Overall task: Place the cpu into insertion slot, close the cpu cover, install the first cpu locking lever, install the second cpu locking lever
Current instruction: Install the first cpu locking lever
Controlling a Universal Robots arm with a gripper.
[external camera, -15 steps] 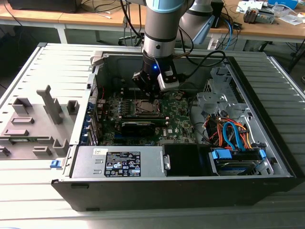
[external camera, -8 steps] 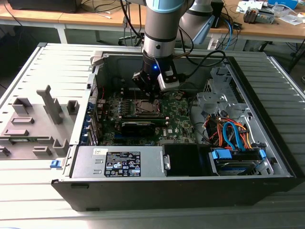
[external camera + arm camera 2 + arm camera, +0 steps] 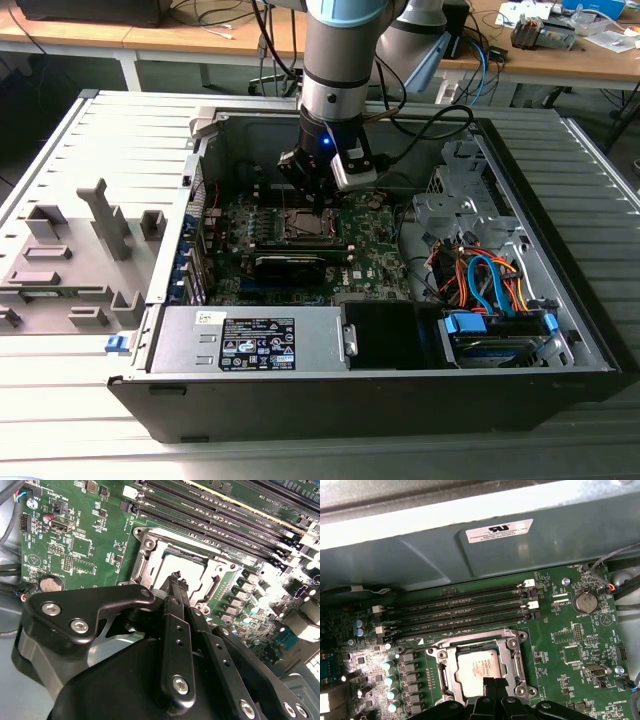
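cpu seated in insertion slot, frame centre-bottom; gripper pinched together, empty, tips could scrape it.

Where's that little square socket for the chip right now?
The insertion slot sits on the green motherboard, beside the long memory slots, directly under the gripper.

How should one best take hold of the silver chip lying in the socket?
Probably by two opposite edges of the chip, coming straight down from above: it lies flat, and the metal frame hems its sides closely.
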